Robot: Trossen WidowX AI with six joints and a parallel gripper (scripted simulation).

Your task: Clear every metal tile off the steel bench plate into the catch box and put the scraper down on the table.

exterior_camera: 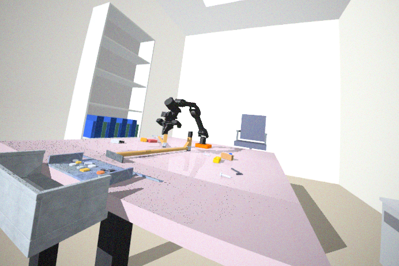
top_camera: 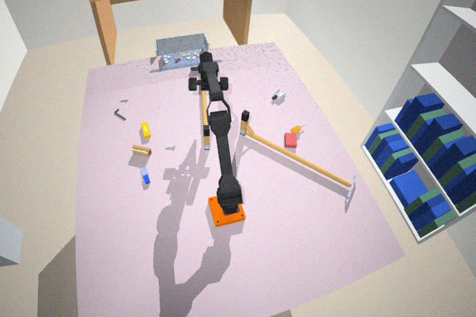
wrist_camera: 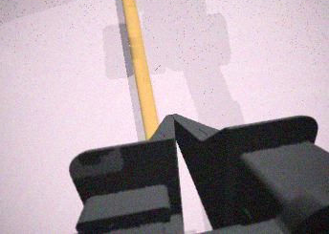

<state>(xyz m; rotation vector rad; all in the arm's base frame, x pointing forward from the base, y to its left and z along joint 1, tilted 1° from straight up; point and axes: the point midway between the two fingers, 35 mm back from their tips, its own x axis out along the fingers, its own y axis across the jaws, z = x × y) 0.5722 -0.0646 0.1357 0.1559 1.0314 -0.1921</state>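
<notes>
The steel bench plate point(top_camera: 182, 63) point(exterior_camera: 63, 168) is at the table's far edge, with several white, yellow, orange and dark tiles point(top_camera: 184, 55) point(exterior_camera: 85, 169) on it. The grey catch box point(top_camera: 180, 42) point(exterior_camera: 70, 209) adjoins its far end. One scraper point(top_camera: 204, 110) point(exterior_camera: 149, 152) point(wrist_camera: 136, 47) lies on the table, its blade towards the plate and an upright black-topped grip at its near end. A second scraper point(top_camera: 297, 157) lies diagonally at the right, blade near the right edge. My gripper point(exterior_camera: 164, 133) point(wrist_camera: 173, 116) is shut and empty, above the table beside the first scraper's handle. The arm hides its fingertips in the top view.
A red block point(top_camera: 290, 139), an orange-handled tool point(top_camera: 295, 129) and a grey part point(top_camera: 278, 95) lie right. A yellow block point(top_camera: 146, 130), a tan block point(top_camera: 142, 150), a blue-and-grey piece point(top_camera: 145, 176) and a black hex key point(top_camera: 120, 114) lie left.
</notes>
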